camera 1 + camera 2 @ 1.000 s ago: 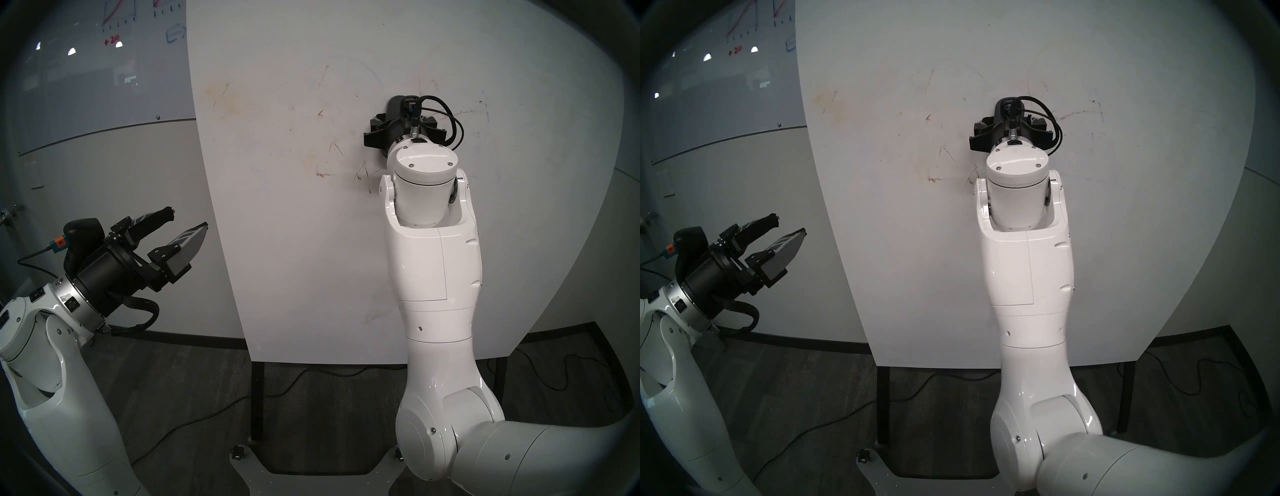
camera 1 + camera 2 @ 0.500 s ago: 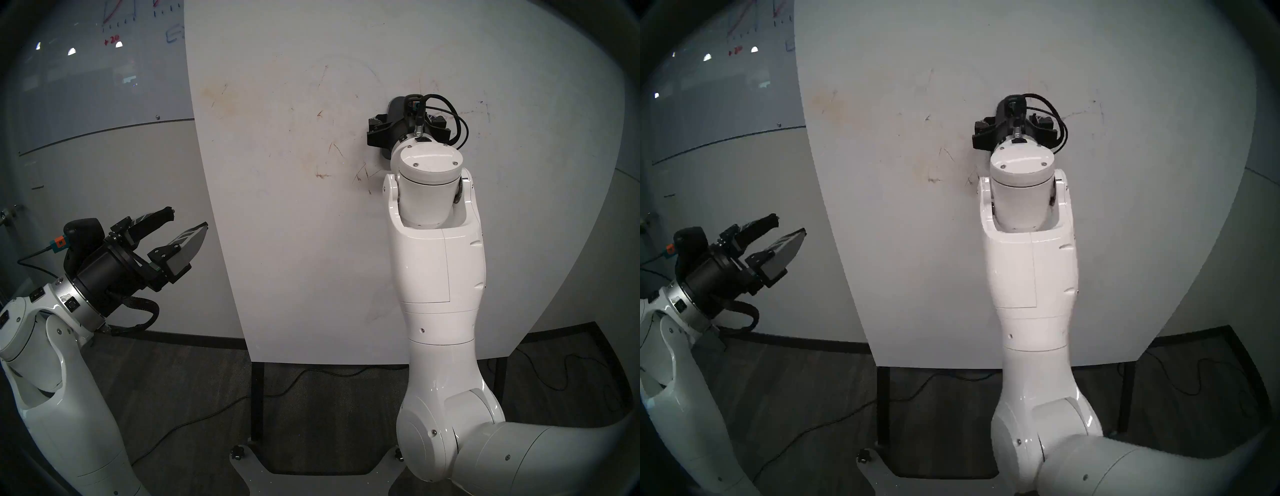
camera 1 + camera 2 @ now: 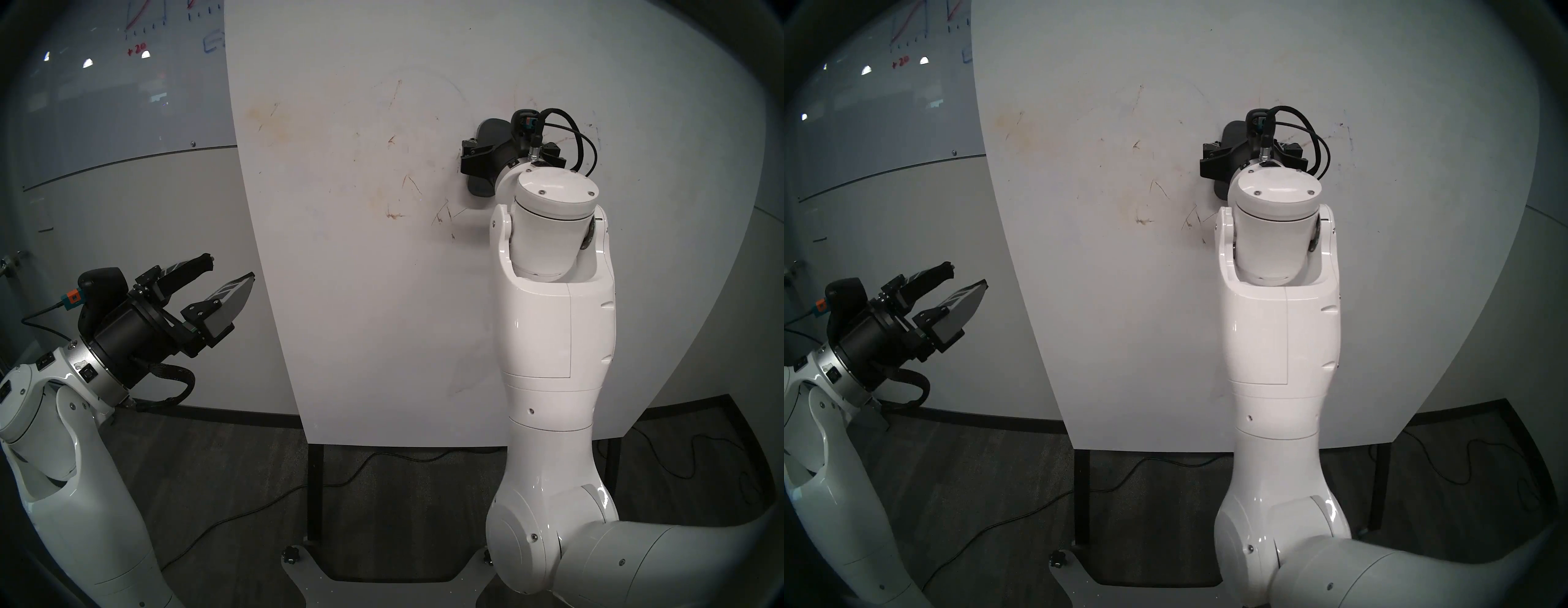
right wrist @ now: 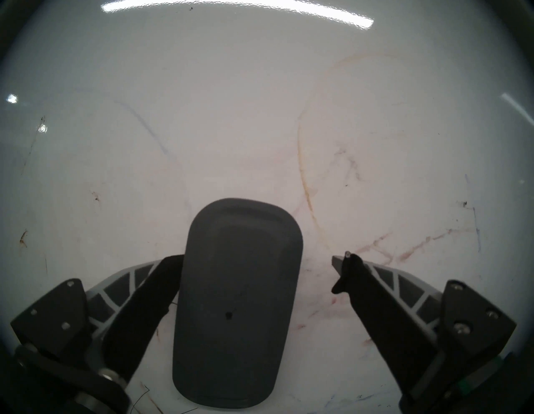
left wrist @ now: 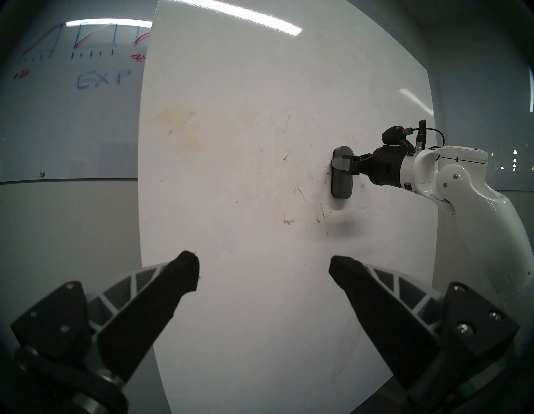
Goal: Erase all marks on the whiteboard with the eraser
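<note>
Right arm raised near vertical, wrist bent forward; right gripper [image 4: 257, 270] with jaws spread wide, one finger [image 4: 150, 292] on the view's left, the other [image 4: 361, 286] well apart. Left arm low at the side, left gripper [image 3: 231, 271] angled slightly upward, jaws parted, empty.

We've got the dark grey eraser [image 4: 237, 306], oblong with rounded ends and a tiny centre dot, sitting upright and flat against the big white whiteboard [image 3: 360, 297], right of its middle. Of the marks we see faint orange and blue traces [image 4: 306, 185] and some dark strokes.
</note>
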Controlling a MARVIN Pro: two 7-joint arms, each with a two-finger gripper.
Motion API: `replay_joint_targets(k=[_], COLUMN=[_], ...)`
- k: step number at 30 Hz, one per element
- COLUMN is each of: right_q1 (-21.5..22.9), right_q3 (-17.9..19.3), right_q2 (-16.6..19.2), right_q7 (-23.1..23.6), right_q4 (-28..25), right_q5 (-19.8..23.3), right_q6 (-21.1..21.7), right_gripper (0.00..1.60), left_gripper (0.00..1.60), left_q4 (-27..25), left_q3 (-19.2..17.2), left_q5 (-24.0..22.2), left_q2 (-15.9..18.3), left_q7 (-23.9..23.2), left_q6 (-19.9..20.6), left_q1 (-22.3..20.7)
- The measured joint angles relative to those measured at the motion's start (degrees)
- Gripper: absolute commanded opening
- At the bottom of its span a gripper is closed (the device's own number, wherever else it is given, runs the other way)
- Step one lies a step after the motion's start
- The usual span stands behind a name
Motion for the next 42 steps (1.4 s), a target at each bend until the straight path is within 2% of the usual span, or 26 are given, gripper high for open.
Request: replay_joint_targets(k=[19,30,42], right_q1=[-0.1,-4.0,-8.6], right_q3=[0.0,0.2,4.2], right_q2=[-0.4,1.2,4.0], right_q7=[3.4,6.2,12.6], right_q4=[-5.5,-10.3,-18.4], right_q5=[2.4,3.2,6.4], right_q6=[4.5,8.9,13.5], right_gripper=[1.60,1.60,1.60], left_gripper=[1.60,1.60,1.60], left_q4=[0.0,0.0,0.0], left_q3=[0.0,0.0,0.0], left_q5=[0.0,0.0,0.0], left_q2=[0.0,0.0,0.0], left_q7=[0.0,0.0,0.0], left_q6=[0.0,0.0,0.0], left_q1=[0.0,0.0,0.0])
